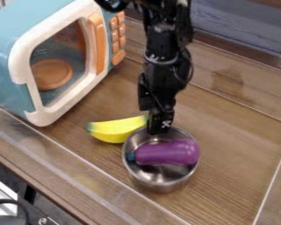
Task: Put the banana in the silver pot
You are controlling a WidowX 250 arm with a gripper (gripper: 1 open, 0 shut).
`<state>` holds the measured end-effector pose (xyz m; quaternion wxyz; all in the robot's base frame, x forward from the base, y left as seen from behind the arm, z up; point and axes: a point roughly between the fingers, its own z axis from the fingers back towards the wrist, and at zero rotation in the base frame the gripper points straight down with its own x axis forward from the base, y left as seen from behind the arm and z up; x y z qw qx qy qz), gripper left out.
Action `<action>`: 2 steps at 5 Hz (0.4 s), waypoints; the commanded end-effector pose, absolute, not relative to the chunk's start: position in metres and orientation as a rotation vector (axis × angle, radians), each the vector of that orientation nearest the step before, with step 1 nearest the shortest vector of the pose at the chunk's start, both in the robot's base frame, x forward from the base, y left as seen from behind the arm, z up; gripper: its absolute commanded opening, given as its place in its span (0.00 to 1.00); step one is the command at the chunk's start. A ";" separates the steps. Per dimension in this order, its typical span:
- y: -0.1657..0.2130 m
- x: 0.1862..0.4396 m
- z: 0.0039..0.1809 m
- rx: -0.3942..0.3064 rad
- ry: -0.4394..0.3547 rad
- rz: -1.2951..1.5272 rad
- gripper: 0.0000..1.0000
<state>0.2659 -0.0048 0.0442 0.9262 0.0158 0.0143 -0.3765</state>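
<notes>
From my single camera view, I am looking down at a wooden table (242, 97) with a raised lip along its near edge. One black robot arm (164, 53) comes down from the top edge of the picture, its gripper (162, 124) pointing straight down at the far rim of the silver pot. The fingers blur into the dark body of the arm, and I cannot tell from this view whether the jaws are apart or together. I see nothing held between them.

The banana (118, 129) lies flat on the table, outside the pot. It is yellow with a greenish tip at its left end, and its right end sits just beside the pot's left rim and close to the gripper; I cannot tell whether it touches either.

The silver pot (158, 176) stands toward the near edge of the table, roughly in the middle of the picture. It is round, shallow and shiny. Inside it lies a purple eggplant (169, 153), filling much of the far half of the pot and rising above the rim.

Toward the far left corner stands a toy microwave (43, 54), teal with a cream front. Its door window shows a round brown item (53, 73) inside. An orange button panel (109, 31) is partly hidden behind the arm.
</notes>
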 end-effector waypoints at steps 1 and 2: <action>-0.012 0.268 0.045 0.042 0.001 -0.831 0.00; -0.020 0.263 0.050 0.034 -0.015 -0.856 0.00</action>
